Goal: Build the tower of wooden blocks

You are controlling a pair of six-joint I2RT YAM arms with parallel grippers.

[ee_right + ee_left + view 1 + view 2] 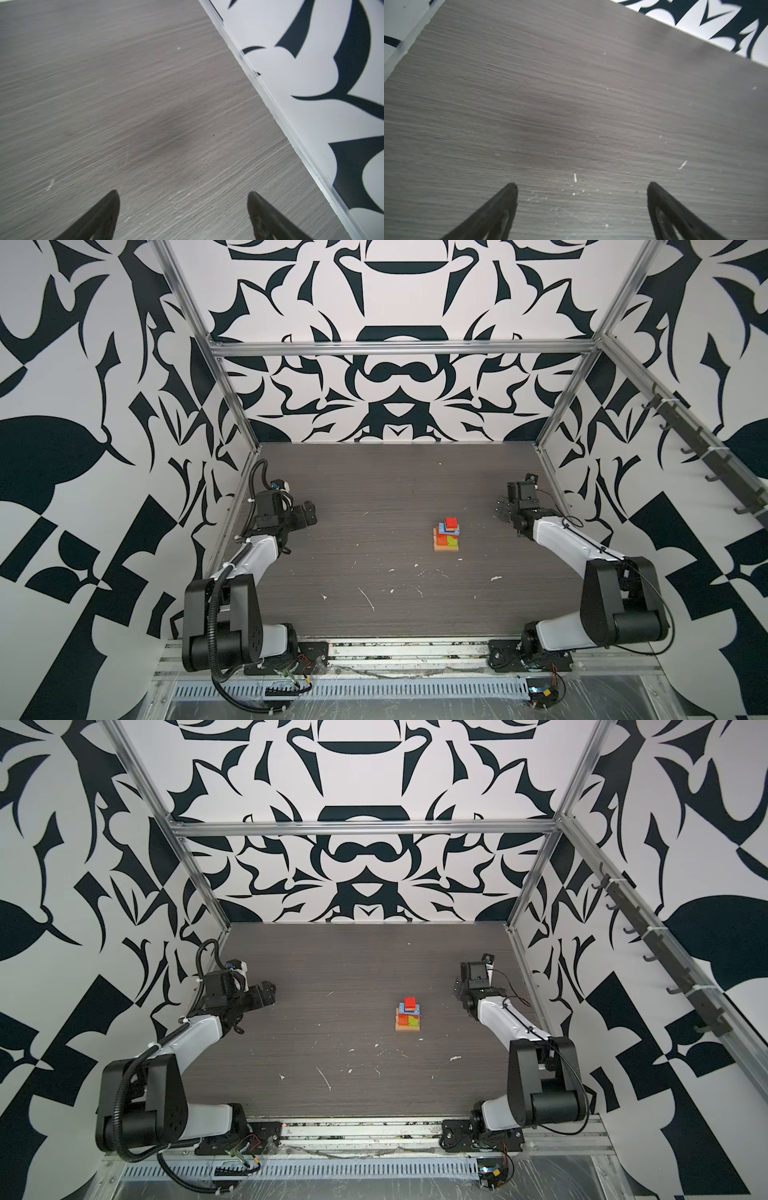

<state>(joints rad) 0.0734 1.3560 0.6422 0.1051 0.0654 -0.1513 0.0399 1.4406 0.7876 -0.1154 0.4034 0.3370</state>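
Wood block tower (446, 536) (409, 1016) stood upright on the counter (374, 489), at 3 o'clock from the counter's middle, free of both arms. Tan base (444, 548) lowest, orange and lime green blocks above it, a blue layer over those, red cube (451, 523) on top.

Left tool (307, 514) (582, 185) hung at 9 o'clock of the tower, well apart, jaws spread wide and nothing between them. The left wrist view showed bare woodgrain plus white flecks (575, 177), and patterned wall at the top corners.

Right tool (500, 510) (184, 193) sat at 2 o'clock of the tower, nearer than the left one but not touching, jaws also spread and nothing gripped. Its wrist view showed bare counter and the side wall's metal edge strip (280, 116).

Surroundings:
- White scratches and flecks (368, 599) were scattered over the near half of the counter, from 5 to 8 o'clock of the tower.
- Black-and-white patterned walls (399, 290) closed three sides, with an aluminium frame bar (399, 347) across the back.
- A hook rail (706, 456) ran along the right wall.
- Nothing stood between either tool and the tower.
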